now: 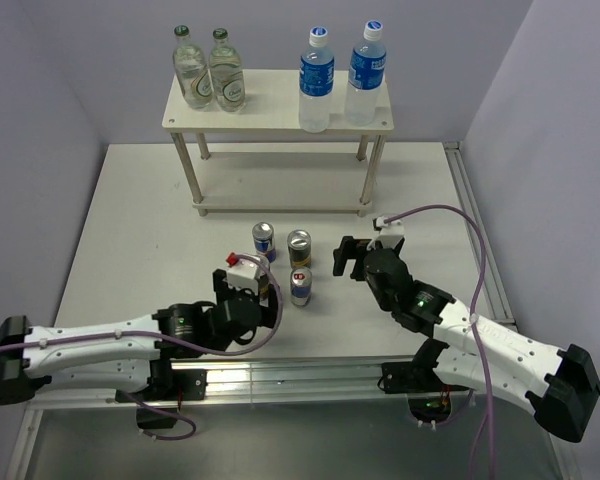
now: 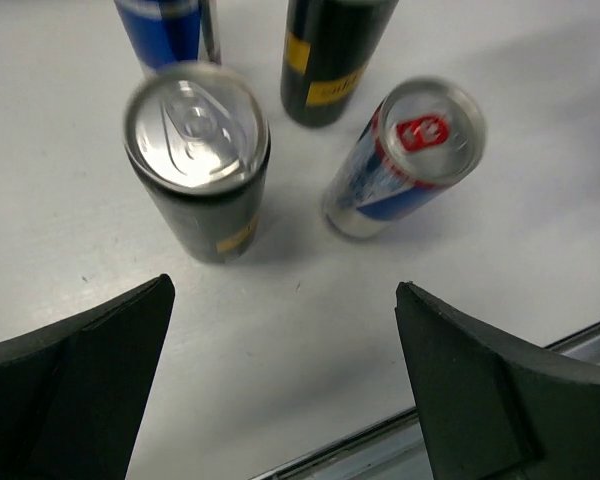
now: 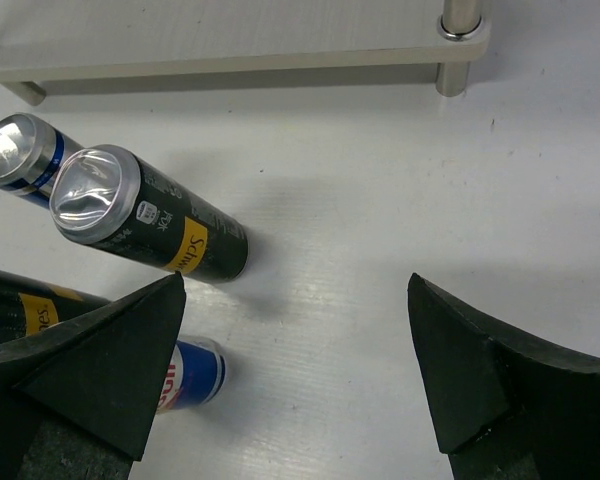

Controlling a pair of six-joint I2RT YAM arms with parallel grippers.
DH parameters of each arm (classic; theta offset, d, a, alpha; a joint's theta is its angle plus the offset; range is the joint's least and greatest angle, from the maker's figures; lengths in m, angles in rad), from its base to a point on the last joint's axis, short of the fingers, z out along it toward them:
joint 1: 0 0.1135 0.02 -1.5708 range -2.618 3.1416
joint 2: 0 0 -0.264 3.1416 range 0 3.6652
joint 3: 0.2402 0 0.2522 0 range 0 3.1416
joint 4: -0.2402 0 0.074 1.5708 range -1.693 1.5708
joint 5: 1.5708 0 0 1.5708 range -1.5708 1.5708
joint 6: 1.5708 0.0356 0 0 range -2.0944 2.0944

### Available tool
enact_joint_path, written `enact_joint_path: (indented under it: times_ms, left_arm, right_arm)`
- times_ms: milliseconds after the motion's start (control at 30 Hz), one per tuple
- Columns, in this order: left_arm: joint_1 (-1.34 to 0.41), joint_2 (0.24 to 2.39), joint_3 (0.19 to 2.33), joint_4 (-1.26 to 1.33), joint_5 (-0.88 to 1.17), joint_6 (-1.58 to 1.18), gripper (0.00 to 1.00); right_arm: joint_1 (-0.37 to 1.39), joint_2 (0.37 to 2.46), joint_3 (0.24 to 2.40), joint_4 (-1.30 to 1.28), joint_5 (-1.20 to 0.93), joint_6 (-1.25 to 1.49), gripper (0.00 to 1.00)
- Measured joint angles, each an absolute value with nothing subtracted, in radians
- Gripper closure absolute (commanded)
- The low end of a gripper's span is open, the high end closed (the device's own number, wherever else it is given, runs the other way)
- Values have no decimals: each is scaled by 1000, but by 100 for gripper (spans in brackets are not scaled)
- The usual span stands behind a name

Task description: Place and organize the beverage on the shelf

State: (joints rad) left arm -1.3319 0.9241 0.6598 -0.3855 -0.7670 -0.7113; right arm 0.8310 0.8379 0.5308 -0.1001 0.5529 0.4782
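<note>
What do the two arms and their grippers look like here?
The left arm and right arm have white links with black joints. A lilac cable loops along each. Each wrist carries a small white camera box; the left one has a red patch. A green light glows on the right arm. The left gripper and right gripper have matt black, wedge-shaped fingers.

We see a flat, matte white counter [image 1: 130,230] closed in on three sides by plain, pale lilac-grey panels: a back wall [image 1: 270,30], a left wall [image 1: 30,130] and a right wall [image 1: 560,130]. A silvery metal rail [image 1: 477,240] runs along the counter's right edge, and a second metal rail [image 1: 320,372] along its near edge. The light is even and the shadows are soft.
</note>
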Motion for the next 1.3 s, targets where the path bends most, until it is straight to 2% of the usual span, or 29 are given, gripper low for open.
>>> enact_joint_path:
  times_ms: [300, 533, 767, 867, 900, 967, 1000, 1100, 1167, 1300]
  left_arm:
    - [-1333, 1195, 564, -220, -860, -826, 1]
    - [-1268, 1236, 515, -35, -901, -799, 1]
    - [-1123, 1297, 465, 185, -873, -686, 3]
    - [-1061, 1338, 460, 284, -837, -627, 24]
    - [-1046, 1352, 460, 315, -824, -610, 37]
    - [-1028, 1376, 465, 356, -809, -580, 54]
    - [-1021, 1386, 468, 371, -804, -563, 74]
    - [-1009, 1400, 482, 377, -782, -535, 94]
    - [-1009, 1399, 490, 363, -770, -535, 99]
    - [-1015, 1353, 507, 261, -759, -540, 100]
  right_arm:
    - [836, 800, 531, -129, 557, 483, 1]
    - [836, 801, 531, -135, 556, 483, 1]
    - [836, 828, 531, -134, 556, 482, 1]
    - [836, 833, 531, -134, 556, 482, 1]
    - [836, 835, 531, -133, 556, 482, 1]
    - [836, 839, 531, -133, 557, 482, 1]
    - [836, 842, 531, -133, 557, 482, 1]
    - [836, 845, 531, -133, 560, 482, 1]
    - [836, 845, 531, -132, 561, 482, 1]
    - [836, 845, 530, -131, 561, 482, 1]
